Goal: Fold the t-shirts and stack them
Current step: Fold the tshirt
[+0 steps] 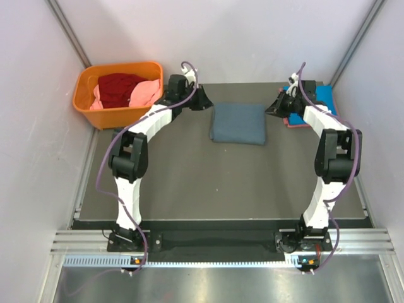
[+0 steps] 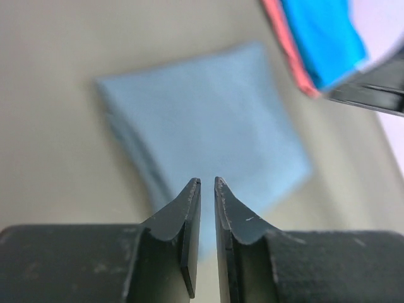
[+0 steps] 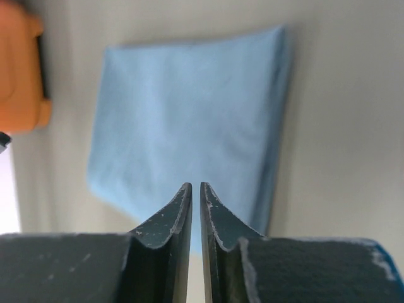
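Observation:
A slate grey-blue t-shirt (image 1: 238, 124) lies folded into a rectangle at the back middle of the table. My left gripper (image 1: 205, 101) hovers off its left edge and my right gripper (image 1: 273, 108) off its right edge. In the left wrist view the folded tee (image 2: 208, 126) lies ahead of the left gripper (image 2: 207, 181), whose jaws are open by a narrow slit and hold nothing. The right gripper (image 3: 195, 185) faces the same tee (image 3: 189, 120), also open by a thin slit and empty. A bright blue tee (image 1: 325, 95) rests on a salmon-red one (image 1: 293, 121) at the back right.
An orange basket (image 1: 85, 95) stands at the back left on the table's corner, holding a dark red tee (image 1: 117, 88) and a pink one (image 1: 148, 91). White walls close in on both sides. The blue tee (image 2: 325, 38) and its salmon edge (image 2: 290, 44) show in the left wrist view.

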You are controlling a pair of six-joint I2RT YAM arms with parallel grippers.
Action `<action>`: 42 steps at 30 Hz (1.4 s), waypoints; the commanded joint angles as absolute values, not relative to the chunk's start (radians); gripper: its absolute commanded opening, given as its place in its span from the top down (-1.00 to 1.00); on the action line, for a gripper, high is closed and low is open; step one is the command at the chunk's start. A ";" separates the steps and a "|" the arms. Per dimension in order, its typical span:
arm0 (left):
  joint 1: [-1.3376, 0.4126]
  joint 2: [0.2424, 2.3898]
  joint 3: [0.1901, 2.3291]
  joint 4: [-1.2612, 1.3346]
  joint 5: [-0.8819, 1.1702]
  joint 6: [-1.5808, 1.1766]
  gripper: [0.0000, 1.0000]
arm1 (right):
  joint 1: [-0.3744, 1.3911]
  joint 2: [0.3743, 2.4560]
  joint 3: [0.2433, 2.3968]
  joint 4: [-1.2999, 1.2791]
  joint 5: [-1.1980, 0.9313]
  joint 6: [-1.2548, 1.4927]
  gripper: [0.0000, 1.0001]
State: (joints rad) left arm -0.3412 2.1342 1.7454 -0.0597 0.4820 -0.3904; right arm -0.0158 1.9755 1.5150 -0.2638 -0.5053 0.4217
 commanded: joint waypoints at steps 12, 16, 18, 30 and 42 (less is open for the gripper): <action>-0.407 2.293 1.652 -0.113 0.397 -0.305 0.70 | 0.023 2.091 1.396 -0.210 -0.574 0.354 0.87; -0.399 2.299 1.745 -0.179 0.373 -0.279 0.70 | 0.023 2.080 1.413 -0.235 -0.549 0.334 0.90; -0.399 2.266 1.764 -0.205 0.371 -0.279 0.68 | 0.025 2.050 1.419 -0.265 -0.534 0.327 0.91; -0.462 2.177 1.749 -0.222 0.511 -0.365 0.67 | 0.147 1.983 1.479 -0.264 -0.629 0.396 0.88; -0.489 2.223 1.612 -0.326 0.221 -0.299 0.76 | 0.118 2.134 1.407 -0.219 -0.588 0.318 0.89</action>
